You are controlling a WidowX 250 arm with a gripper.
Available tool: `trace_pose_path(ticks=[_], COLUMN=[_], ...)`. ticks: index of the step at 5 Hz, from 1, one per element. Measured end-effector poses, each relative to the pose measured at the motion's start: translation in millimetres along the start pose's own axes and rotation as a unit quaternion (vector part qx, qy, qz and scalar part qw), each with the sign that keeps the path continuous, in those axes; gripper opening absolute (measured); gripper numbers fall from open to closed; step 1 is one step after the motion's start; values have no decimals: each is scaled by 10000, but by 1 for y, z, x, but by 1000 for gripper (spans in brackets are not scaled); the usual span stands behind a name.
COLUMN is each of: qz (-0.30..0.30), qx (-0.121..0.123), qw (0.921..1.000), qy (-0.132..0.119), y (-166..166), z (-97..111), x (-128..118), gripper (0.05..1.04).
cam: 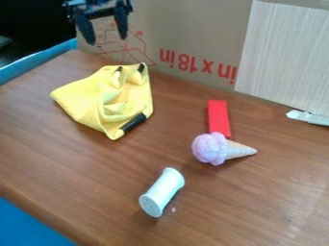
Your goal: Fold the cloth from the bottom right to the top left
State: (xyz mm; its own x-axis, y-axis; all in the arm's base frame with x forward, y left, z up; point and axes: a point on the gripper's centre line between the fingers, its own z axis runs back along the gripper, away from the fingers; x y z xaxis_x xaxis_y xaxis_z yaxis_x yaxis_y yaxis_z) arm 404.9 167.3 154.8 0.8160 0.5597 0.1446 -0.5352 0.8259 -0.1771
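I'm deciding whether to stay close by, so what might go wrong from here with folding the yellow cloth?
The yellow fabric cloth is already bunched, with raised folds in its middle, so the fold may come out lumpy or uneven.
Its lower-right corner has a dark strip; the open black two-fingered tool might pinch just one layer there.
The brown cardboard panel stands close behind the cloth, so a sweep towards the top left could brush it.

Count: 1 cloth [80,98], 1 toy ice cream [210,148], 1 red block [218,117], 1 spool [162,192], 1 pale panel [283,57], 1 table [96,168]. Plus 1 unclear whitish item [308,117].
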Motion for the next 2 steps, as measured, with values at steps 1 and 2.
trace_pose_path(ticks=[1,2], qz=[-1018,-1987], qx=[418,1173], qw=[9926,9630], qy=[521,1390], y=[-1,-4], z=[27,17], x=[-15,-56], gripper=[1000,1001])
